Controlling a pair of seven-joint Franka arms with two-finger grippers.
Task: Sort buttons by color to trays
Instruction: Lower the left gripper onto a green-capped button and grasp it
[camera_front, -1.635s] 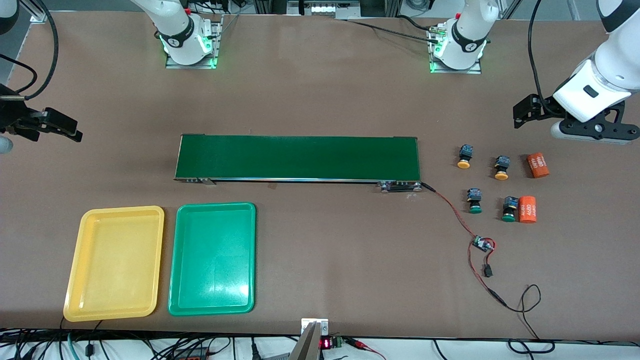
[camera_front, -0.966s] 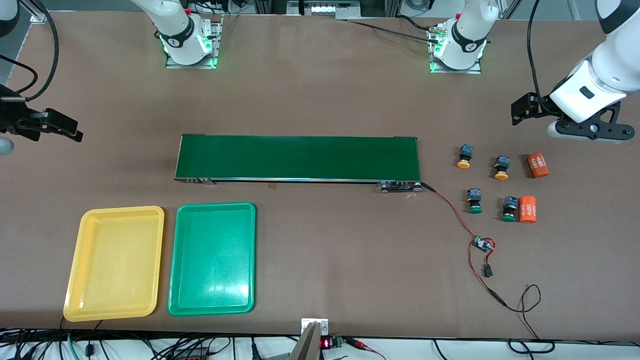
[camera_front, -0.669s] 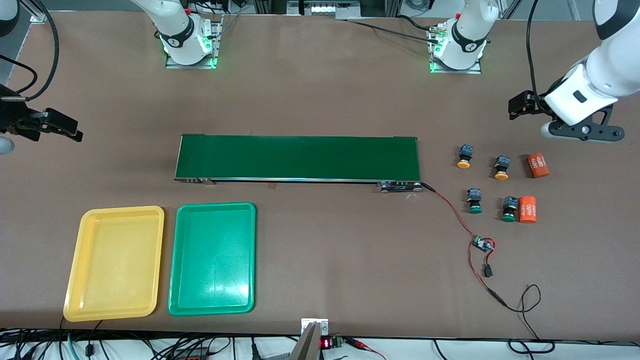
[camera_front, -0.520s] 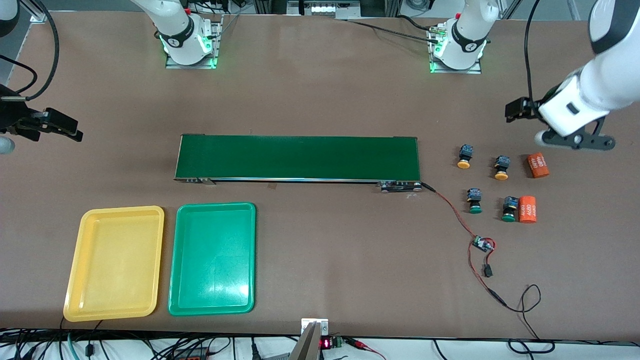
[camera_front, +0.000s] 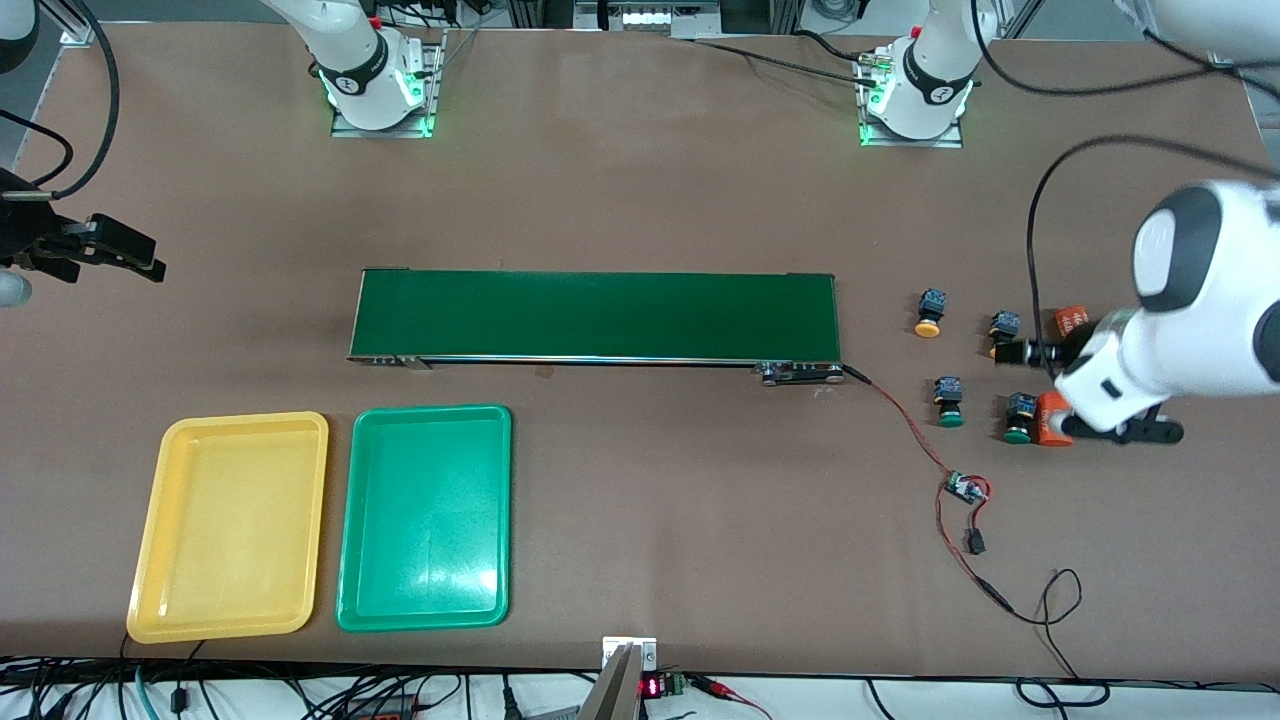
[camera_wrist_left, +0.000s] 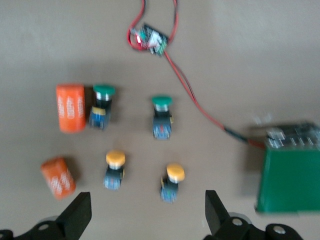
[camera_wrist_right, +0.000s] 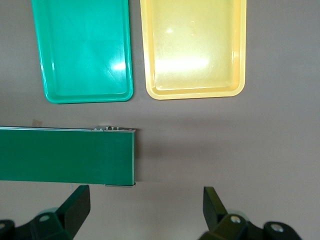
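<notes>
The left gripper (camera_wrist_left: 145, 220), fingers spread, has swung down over the four small blue-bodied push-buttons (camera_wrist_left: 115, 169) beside the orange cylinders (camera_wrist_left: 70, 107), so a first pick seems near, while the right gripper (camera_wrist_right: 145, 215), also spread, waits near the empty yellow plastic tray (camera_front: 230, 525) and green plastic tray (camera_front: 425, 515).

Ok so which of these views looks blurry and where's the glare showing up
Left wrist view: soft with motion blur, the buttons and the conveyor belt smeared. Right wrist view: sharp, with bright glare patches on the yellow tray and the green tray. Front view: sharp on the table, a white reflection on the green tray, the left arm slightly blurred.
</notes>
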